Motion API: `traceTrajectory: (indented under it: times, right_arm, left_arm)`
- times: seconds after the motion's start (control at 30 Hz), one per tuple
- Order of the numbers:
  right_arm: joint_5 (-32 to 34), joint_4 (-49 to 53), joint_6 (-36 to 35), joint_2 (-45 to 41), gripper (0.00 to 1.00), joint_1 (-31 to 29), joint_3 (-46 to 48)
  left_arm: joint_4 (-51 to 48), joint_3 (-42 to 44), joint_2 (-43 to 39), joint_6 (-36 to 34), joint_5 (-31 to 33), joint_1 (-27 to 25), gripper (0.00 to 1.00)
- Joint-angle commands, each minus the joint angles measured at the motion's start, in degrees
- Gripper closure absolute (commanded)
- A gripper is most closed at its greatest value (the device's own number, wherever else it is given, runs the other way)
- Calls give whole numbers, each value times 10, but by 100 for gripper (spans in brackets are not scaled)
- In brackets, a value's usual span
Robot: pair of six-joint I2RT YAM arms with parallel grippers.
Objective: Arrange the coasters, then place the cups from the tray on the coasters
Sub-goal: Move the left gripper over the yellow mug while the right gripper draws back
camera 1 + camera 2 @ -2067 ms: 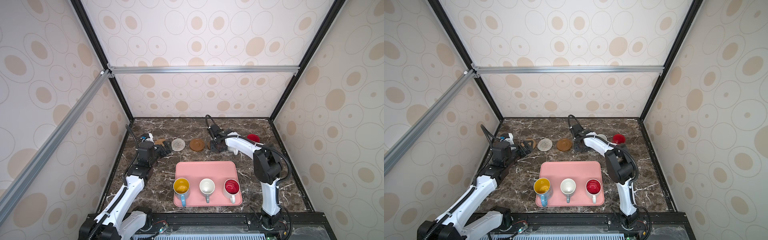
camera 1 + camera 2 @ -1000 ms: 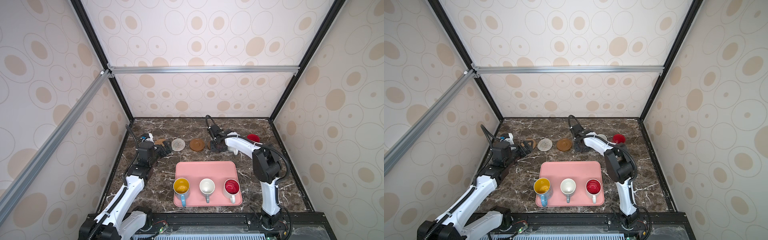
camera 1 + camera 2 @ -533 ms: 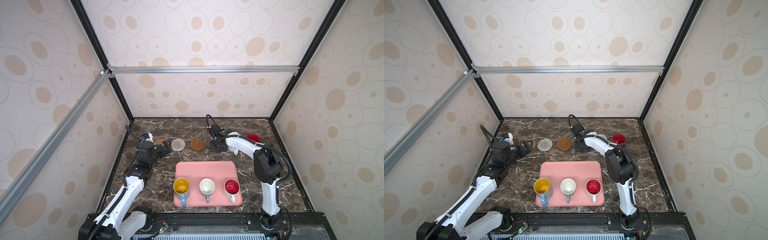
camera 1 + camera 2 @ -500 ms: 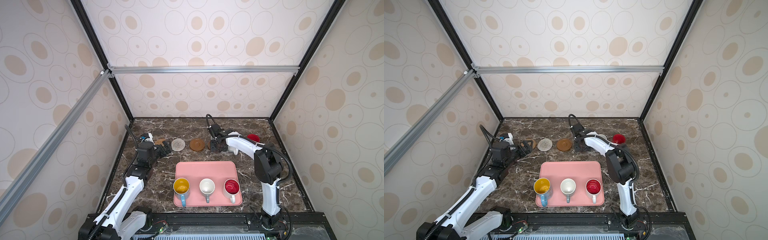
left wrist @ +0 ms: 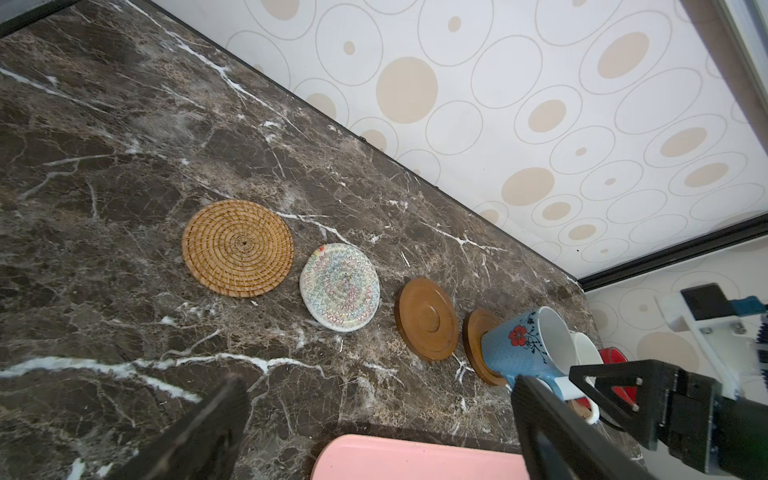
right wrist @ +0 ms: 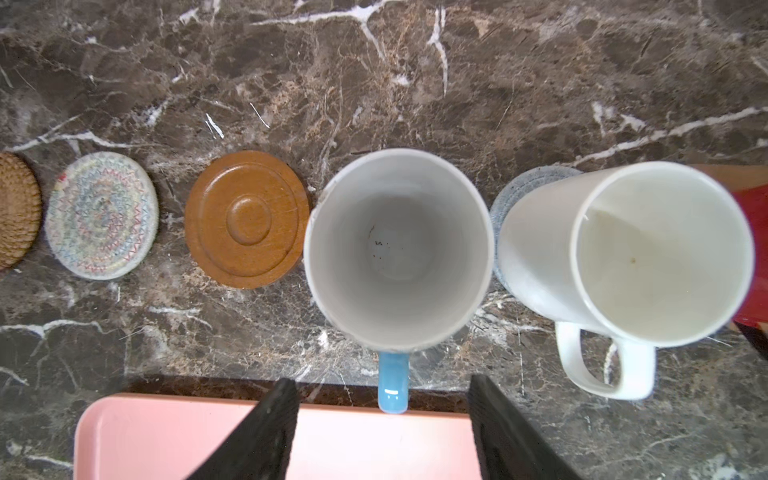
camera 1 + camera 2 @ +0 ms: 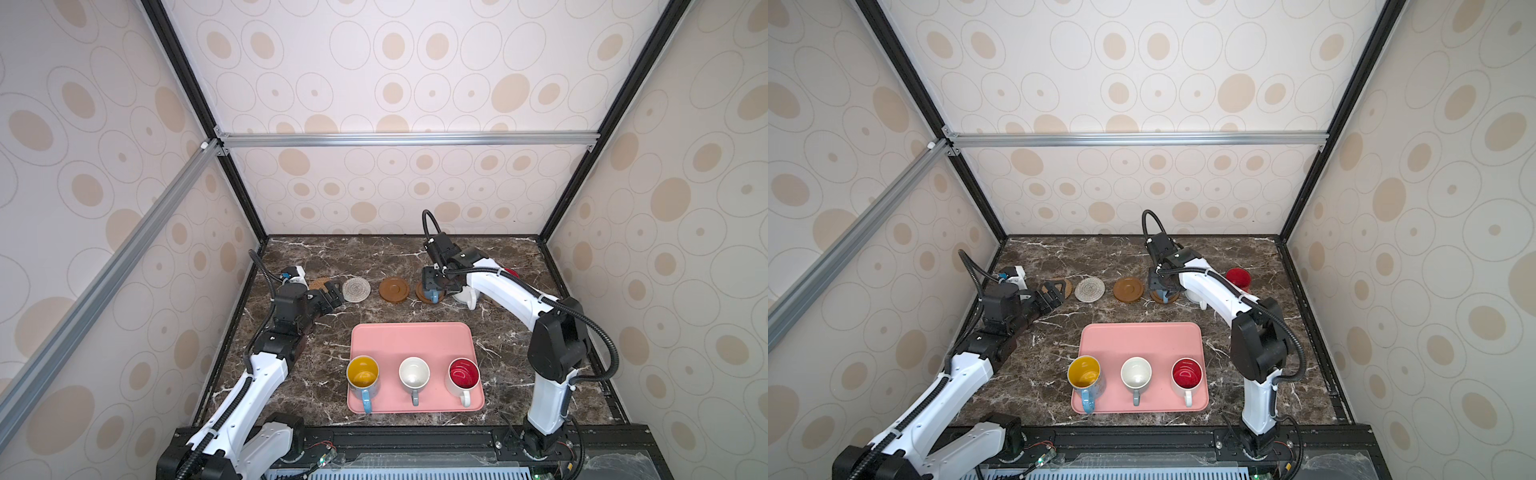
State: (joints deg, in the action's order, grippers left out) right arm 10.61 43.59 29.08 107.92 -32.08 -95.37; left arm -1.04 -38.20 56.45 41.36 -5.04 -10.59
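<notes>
Nearest, the pink tray lies on the marble worktop with three mugs along its near edge: the yellow-lined mug, the grey mug and the red-lined mug. Beyond it, the left pincer hovers spread wide and empty beside the rattan coaster. The cream coaster and a bare brown disc follow in the row. The light blue mug stands on the next brown disc. The right pincer is spread either side of its handle, not touching. Beside it, the white mug sits on the grey-blue coaster, with the red mug past that.
</notes>
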Motion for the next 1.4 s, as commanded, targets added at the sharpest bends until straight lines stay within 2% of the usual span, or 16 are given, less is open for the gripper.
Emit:
traceTrajectory:
  times: [0.0,0.4,0.67,1.03,1.37]
  right_arm:
    - [7,17,-3,-28,31,4,-6]
    - [23,11,4,-95,31,5,67]
    - [32,5,22,-125,31,7,111]
    - [40,4,32,-157,30,30,142]
    - [45,-11,39,-194,30,55,186]
  left_arm:
    - [-3,-11,-6,5,4,4,0]
    - [-50,-57,23,-44,-1,4,0]
    - [-156,-163,102,-123,-12,-13,0]
    - [-280,-325,220,-208,50,-149,0]
    - [-405,-390,246,-237,96,-247,0]
